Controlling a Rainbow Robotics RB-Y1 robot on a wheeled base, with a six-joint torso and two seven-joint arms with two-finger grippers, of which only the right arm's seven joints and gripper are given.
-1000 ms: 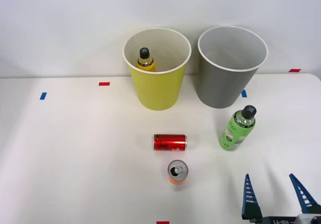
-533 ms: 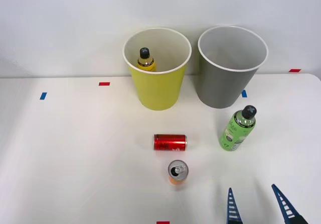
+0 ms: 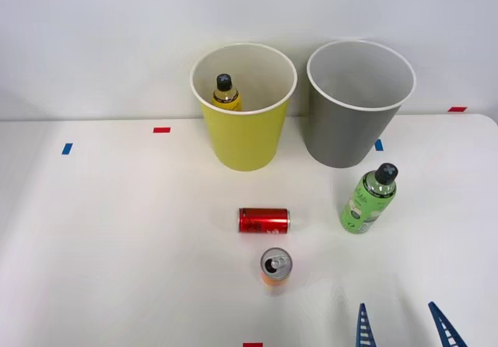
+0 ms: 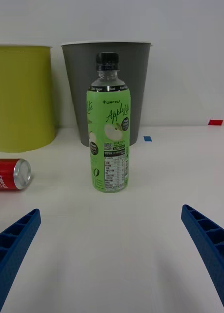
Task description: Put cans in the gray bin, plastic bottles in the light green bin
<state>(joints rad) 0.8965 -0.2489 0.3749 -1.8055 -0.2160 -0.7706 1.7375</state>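
Right end effector (image 3: 405, 327) low at the near right edge of the counter (image 3: 117, 230), two blue ribbed fingers (image 3: 363, 327) pointing forward toward the bins, spread wide, nothing between them. From the wrist camera, fingers (image 4: 14, 244) at the two lower corners, level with the counter surface, aimed straight at the green-label bottle (image 4: 108, 132); bottle well ahead of the tips, untouched. Green-label bottle (image 3: 367, 199) upright on the counter, black cap on, just in front of the gray bin (image 3: 354, 121) and slightly to its right. Gray bin standing at the back of the counter, right of the light green bin (image 3: 245, 129), the two near each other but apart. Yellow-label bottle (image 3: 226, 92) already inside the light green bin, black cap up, leaning against the left inner wall. Red can (image 3: 264, 220) lying on its side near the counter's middle, in front of the light green bin. Orange can (image 3: 275, 267) upright just nearer than the red can, silver pull-tab top facing up, close to it but not touching. Both cans to the left of the end effector. Red and blue tape marks (image 3: 161, 130) scattered on the counter. From the wrist camera, red can (image 4: 11, 174) at the edge, silver end toward the bottle.
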